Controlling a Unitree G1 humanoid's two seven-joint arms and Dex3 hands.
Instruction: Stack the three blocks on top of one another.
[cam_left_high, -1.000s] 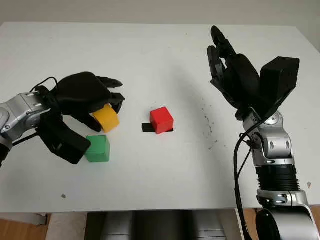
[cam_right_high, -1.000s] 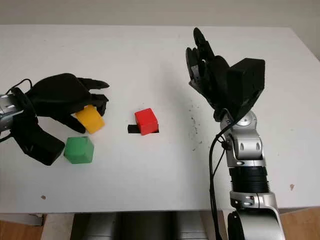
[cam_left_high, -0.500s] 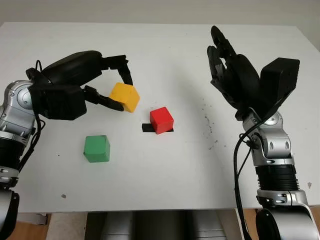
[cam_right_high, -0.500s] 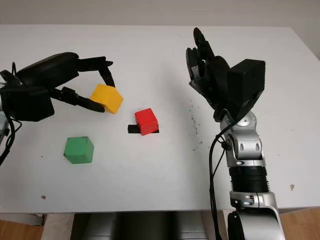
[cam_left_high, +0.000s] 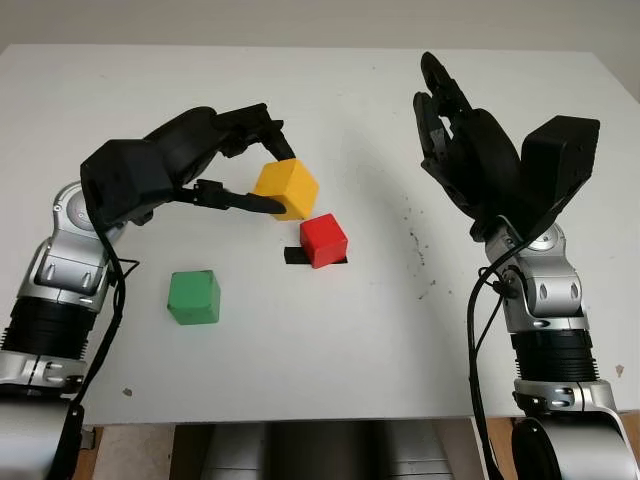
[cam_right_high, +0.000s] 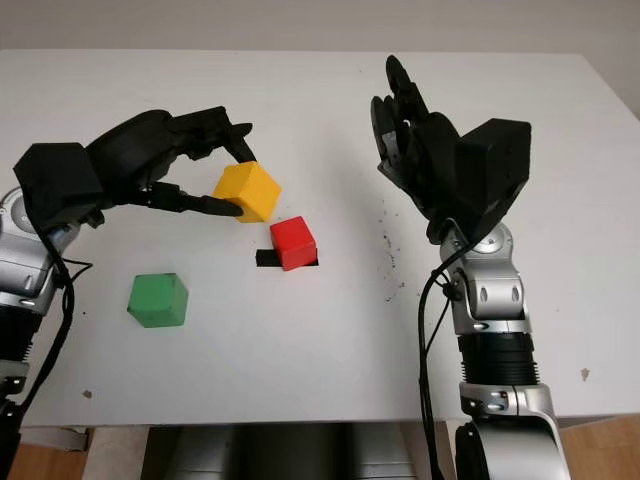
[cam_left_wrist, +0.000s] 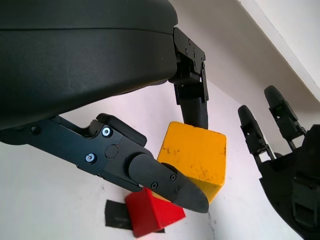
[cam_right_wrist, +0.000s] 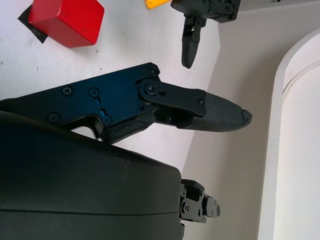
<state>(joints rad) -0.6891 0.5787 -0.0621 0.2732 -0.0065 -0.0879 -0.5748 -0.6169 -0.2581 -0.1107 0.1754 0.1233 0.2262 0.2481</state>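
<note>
Our left hand (cam_left_high: 262, 168) grips the yellow block (cam_left_high: 285, 189) between its fingers and carries it in the air, tilted, just up and to the left of the red block (cam_left_high: 324, 240). A second ago that same block was low over the bench (cam_left_high: 320, 90) beside the green block (cam_left_high: 193, 297), and half a second ago it was lifted but farther left; it has since travelled toward the red block and now hangs close to it, with its lower corner overlapping the red block's top edge in the left wrist view. We judge that we are mid-transport, bringing the yellow block in to set it on the red one as the first layer of the stack. The red block sits on the bench at a small black tape mark (cam_left_high: 294, 256), unmoved across the frames, and the green block stays alone on the bench to the left, well apart from the others, not yet picked. Our right hand (cam_left_high: 462, 150) is raised over the right side of the bench, open and holding nothing, in the same pose as before. Before release the yellow block needs to level out and centre over the red block, or it could slide off the edge.
</note>
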